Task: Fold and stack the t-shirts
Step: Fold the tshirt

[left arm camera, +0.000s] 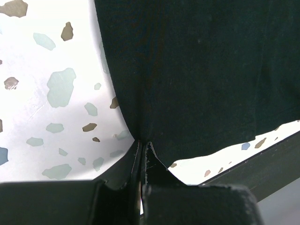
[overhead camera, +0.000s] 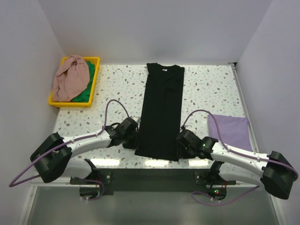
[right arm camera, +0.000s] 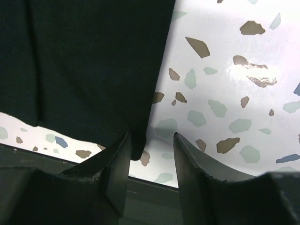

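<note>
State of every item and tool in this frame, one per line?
black t-shirt: folded into a long strip, lying flat.
purple shirt: folded, lying right of it.
pink garment: crumpled in yellow bin.
green garment: crumpled under it.
left tool: shut on black t-shirt's hem corner.
right tool: open around other hem corner.

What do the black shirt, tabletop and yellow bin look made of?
Black shirt: matte knit fabric, probably cotton; it creases softly. Tabletop: terrazzo-look, speckled chips, glossy glare. Yellow bin: likely rigid plastic, smooth uniform rim.

A pink shirt (overhead camera: pixel 70 78) hides most of the green shirt (overhead camera: pixel 85 93).
</note>
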You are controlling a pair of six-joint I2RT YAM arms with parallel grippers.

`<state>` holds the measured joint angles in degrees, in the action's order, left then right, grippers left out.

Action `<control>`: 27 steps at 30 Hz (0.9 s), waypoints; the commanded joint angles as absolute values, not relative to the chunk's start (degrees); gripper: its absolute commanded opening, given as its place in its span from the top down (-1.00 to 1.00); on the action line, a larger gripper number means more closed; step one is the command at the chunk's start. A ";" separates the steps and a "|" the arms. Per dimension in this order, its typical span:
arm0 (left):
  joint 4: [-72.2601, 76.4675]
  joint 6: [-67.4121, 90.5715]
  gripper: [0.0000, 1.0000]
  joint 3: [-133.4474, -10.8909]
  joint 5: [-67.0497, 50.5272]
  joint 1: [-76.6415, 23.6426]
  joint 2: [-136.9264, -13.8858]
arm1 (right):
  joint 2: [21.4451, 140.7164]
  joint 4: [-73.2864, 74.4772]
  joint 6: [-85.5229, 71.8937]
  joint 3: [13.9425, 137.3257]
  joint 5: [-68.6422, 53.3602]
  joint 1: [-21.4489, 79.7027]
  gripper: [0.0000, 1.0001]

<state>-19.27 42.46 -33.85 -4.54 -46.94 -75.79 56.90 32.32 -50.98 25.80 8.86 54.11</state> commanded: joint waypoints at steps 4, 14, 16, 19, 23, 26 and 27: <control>-17.31 42.71 1.00 -33.31 -5.80 -47.11 -76.55 | 60.19 28.31 -51.68 29.09 9.58 55.10 0.08; -16.61 43.07 1.00 -32.70 -6.59 -47.20 -76.64 | 61.97 25.57 -54.05 25.75 9.39 56.25 0.70; -16.79 43.07 1.00 -32.96 -6.85 -47.11 -76.55 | 60.65 28.20 -54.05 25.93 10.19 56.16 0.90; -17.05 43.33 1.00 -32.87 -7.55 -47.02 -76.11 | 57.23 32.85 -54.05 26.45 12.65 56.16 1.00; -17.31 43.86 1.00 -32.61 -8.52 -46.93 -75.32 | 54.23 36.73 -53.70 27.16 14.15 56.16 1.00; -17.40 44.38 1.00 -32.34 -9.22 -46.76 -74.36 | 53.26 38.14 -53.61 26.90 14.24 56.08 1.00; -17.32 44.38 1.00 -32.00 -9.49 -46.76 -74.18 | 53.09 38.14 -53.53 26.72 13.98 56.07 1.00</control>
<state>-17.96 43.46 -32.93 -8.36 -46.92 -76.18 53.93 33.52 -53.12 26.35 11.05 55.88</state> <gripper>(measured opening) 0.018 0.014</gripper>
